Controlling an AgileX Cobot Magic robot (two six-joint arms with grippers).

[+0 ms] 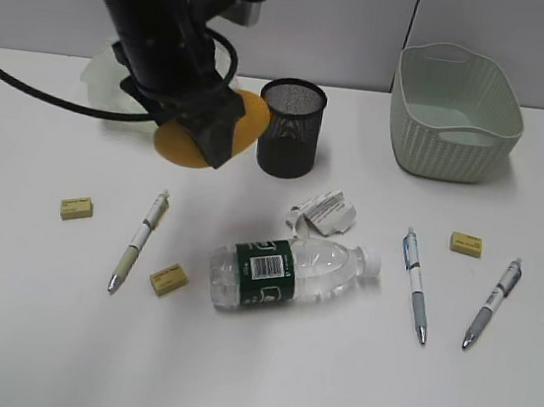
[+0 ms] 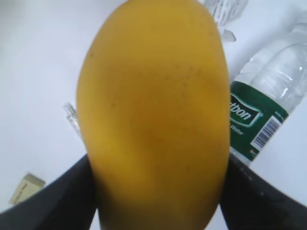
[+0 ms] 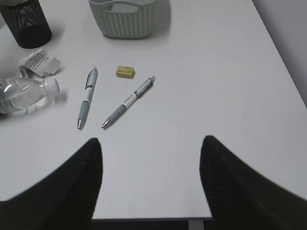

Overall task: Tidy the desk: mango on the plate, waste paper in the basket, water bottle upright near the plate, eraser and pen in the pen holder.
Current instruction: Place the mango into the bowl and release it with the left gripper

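Note:
My left gripper [image 1: 212, 127] is shut on the yellow-orange mango [image 1: 175, 147], holding it above the desk just left of the black mesh pen holder [image 1: 291, 126]. The mango [image 2: 153, 115] fills the left wrist view, with a dark finger on each side. The plate [image 1: 97, 78] shows partly behind the arm. The water bottle [image 1: 288, 273] lies on its side at the centre, with the waste paper [image 1: 322, 213] just behind it. Pens [image 1: 140, 240] [image 1: 415, 284] [image 1: 493, 302] and erasers [image 1: 77, 207] [image 1: 169, 279] [image 1: 466, 244] lie scattered. My right gripper [image 3: 151, 143] hangs open and empty over the desk's near edge.
The pale green basket [image 1: 452, 111] stands at the back right against the grey wall. A black cable [image 1: 28, 84] trails from the left arm across the back left. The desk's right edge [image 3: 283, 62] and near edge [image 3: 153, 219] show in the right wrist view.

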